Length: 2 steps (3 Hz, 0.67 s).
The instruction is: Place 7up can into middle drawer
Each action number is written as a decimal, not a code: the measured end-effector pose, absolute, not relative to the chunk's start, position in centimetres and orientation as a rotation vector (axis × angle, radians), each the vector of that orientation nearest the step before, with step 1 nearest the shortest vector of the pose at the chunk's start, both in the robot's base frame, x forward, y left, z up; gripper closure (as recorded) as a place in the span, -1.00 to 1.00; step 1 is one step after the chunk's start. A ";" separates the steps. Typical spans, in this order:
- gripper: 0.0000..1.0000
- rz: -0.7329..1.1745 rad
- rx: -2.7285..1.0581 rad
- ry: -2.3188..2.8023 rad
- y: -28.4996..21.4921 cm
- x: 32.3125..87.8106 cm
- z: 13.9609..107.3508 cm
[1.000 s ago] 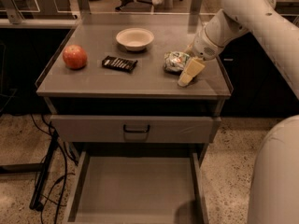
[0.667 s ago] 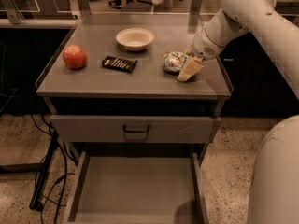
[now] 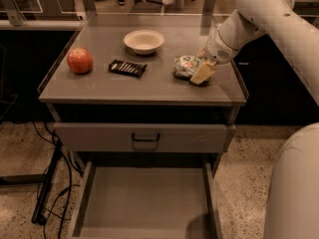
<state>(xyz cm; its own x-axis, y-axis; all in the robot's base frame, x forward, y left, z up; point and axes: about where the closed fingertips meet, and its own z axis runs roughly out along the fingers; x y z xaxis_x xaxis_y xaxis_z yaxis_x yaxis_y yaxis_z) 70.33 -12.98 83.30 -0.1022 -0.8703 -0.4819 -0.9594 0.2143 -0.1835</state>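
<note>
One claw (image 3: 198, 71), low over the right part of the table (image 3: 124, 89), hard up against the 7up can (image 3: 186, 63); the can sits on the table just on the view-left side of the claw, touching it or very nearly; the claw is already closed, probably on the can.

Further view-left of the claw: dark snack bar (image 3: 127, 67), then red apple (image 3: 79, 60), well apart; white bowl (image 3: 143, 41) behind the claw and to the left.

Below the claw, nearer the camera: shut drawer front (image 3: 144, 137) with black handle; under it the middle drawer (image 3: 144, 203), pulled out, flat floor showing.

Handling, as judged: the can looks crumpled and uneven, so probably light and thin-walled; likely to dent under a hard squeeze; the smooth skin may slip and the lumpy shape may twist in the grip. Best hold looks to be across the middle of the body, with moderate force; avoid the wrinkled ends. Being light, it may skid if nudged before the hold is sure.
</note>
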 end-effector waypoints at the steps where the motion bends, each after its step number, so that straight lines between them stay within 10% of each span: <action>1: 1.00 0.246 -1.698 2.004 -12.8 70.3 83.1; 2: 1.00 0.256 -1.699 2.002 -13.3 69.3 83.4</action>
<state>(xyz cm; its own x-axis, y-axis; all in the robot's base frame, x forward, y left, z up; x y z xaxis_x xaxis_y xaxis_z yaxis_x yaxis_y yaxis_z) 69.30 -13.34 83.44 -0.0980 -0.8701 -0.4831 -0.9636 0.2043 -0.1724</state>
